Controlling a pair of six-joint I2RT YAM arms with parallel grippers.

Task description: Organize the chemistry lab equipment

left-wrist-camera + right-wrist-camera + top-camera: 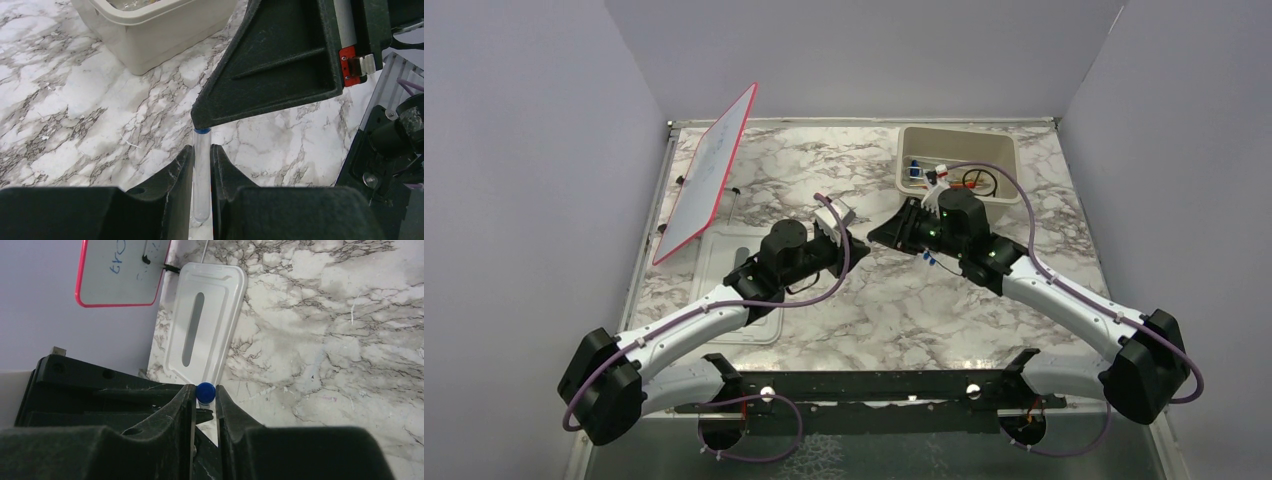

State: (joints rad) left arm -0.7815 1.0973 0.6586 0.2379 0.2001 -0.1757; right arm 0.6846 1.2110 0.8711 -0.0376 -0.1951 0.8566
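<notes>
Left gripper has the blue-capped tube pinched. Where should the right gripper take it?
Grip the blue cap end: the left gripper pinches the clear tube by its body, leaving only that end free past its grip. Come head-on from the opposite side, straddling the cap, as the right gripper is placed now.

The left gripper (852, 243) and right gripper (876, 236) meet tip to tip at mid-table on one thin clear blue-capped tube (201, 175), with no passage between them. The bare marble table (904, 300) lies open toward the bases, and at the far edge between the leaning red-framed board (709, 180) and the beige tub (905, 172). The flat lid (719, 250) lies partly under the left arm (694, 320).
</notes>
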